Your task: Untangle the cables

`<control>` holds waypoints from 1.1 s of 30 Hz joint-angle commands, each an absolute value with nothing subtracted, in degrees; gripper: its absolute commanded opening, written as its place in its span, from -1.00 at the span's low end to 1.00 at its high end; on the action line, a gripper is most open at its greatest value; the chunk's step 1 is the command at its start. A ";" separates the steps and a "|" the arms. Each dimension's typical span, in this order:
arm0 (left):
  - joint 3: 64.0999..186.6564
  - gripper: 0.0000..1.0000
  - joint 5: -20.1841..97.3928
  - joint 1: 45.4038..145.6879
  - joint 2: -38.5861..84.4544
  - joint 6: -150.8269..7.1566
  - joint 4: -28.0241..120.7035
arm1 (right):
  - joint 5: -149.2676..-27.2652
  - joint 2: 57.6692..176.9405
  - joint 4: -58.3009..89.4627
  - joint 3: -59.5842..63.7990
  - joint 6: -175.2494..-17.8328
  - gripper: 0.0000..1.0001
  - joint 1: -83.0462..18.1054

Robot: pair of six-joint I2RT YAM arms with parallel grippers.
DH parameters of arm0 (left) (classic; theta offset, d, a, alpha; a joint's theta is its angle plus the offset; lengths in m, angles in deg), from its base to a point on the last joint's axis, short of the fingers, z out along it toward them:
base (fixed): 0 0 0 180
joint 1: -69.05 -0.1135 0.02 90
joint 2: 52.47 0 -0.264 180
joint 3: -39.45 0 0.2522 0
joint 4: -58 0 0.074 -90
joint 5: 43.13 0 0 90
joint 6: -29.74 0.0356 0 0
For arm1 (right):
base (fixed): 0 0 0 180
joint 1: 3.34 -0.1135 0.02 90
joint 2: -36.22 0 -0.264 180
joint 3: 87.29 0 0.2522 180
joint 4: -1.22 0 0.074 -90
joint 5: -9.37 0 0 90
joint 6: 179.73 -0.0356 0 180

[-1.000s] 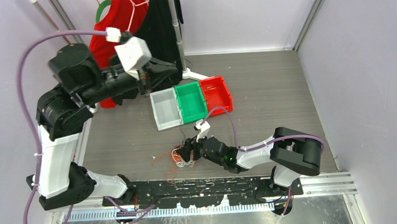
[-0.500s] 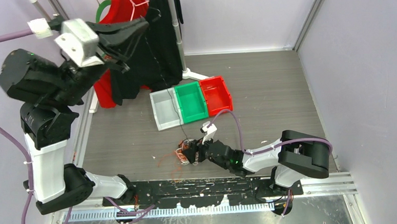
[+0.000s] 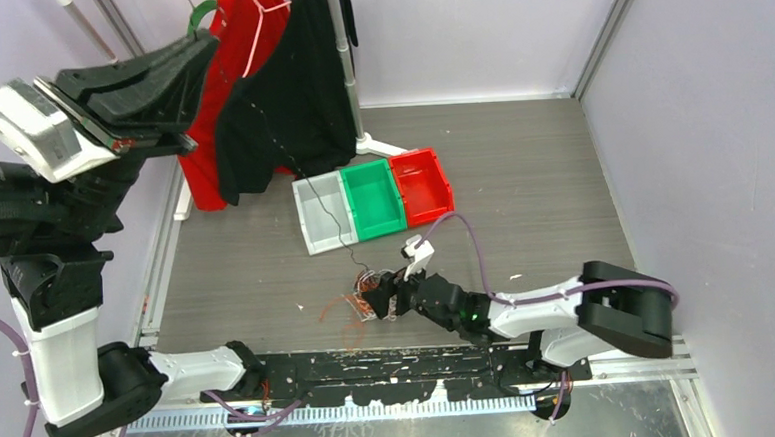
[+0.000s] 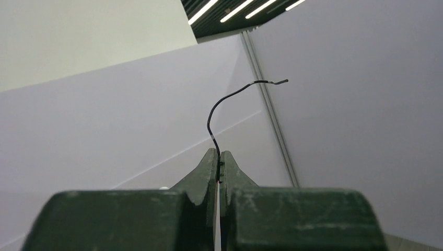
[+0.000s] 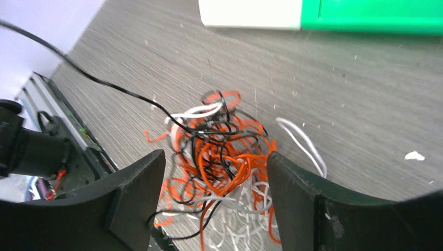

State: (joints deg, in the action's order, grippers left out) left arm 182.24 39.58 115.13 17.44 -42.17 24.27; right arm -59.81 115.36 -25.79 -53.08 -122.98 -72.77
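The cables (image 3: pixel 366 302) are a fist-sized snarl of orange, white and black wires on the table near its front edge. In the right wrist view the cables (image 5: pixel 224 151) lie between the wide-apart jaws of my right gripper (image 5: pixel 214 172). That gripper (image 3: pixel 384 301) is low at the snarl and open. My left gripper (image 3: pixel 204 50) is raised high at the upper left. It is shut (image 4: pixel 218 157) on one black cable (image 4: pixel 211 117). This black cable (image 3: pixel 339 221) stretches down to the snarl and crosses the right wrist view (image 5: pixel 104 83).
A grey bin (image 3: pixel 321 214), a green bin (image 3: pixel 373 199) and a red bin (image 3: pixel 422 185) stand side by side behind the snarl. A rack with red and black garments (image 3: pixel 257 95) stands at the back left. A black rail (image 3: pixel 411 362) runs along the front edge.
My left arm has swung up and to the left, drawing the black cable out of the snarl into a long line. My right gripper has stayed at the snarl, shifting slightly right.
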 commanded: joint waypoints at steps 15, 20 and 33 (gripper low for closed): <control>169.36 -1.00 38.20 115.28 11.70 -44.33 18.37 | -60.12 110.62 -17.19 -41.17 -110.92 0.42 -73.07; 168.80 -1.00 38.75 115.33 10.81 -43.35 16.24 | -57.77 111.29 -17.86 -41.05 -109.97 -0.22 -73.07; 133.48 -1.00 42.78 115.30 -4.65 -44.86 11.62 | -59.88 97.28 -11.53 -40.37 -107.65 -0.98 -73.04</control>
State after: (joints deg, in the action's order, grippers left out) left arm 142.57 41.22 115.13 -2.21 -44.88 13.91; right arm -58.50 101.61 -12.04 -43.09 -108.27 -72.77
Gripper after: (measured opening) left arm 0.009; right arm 0.029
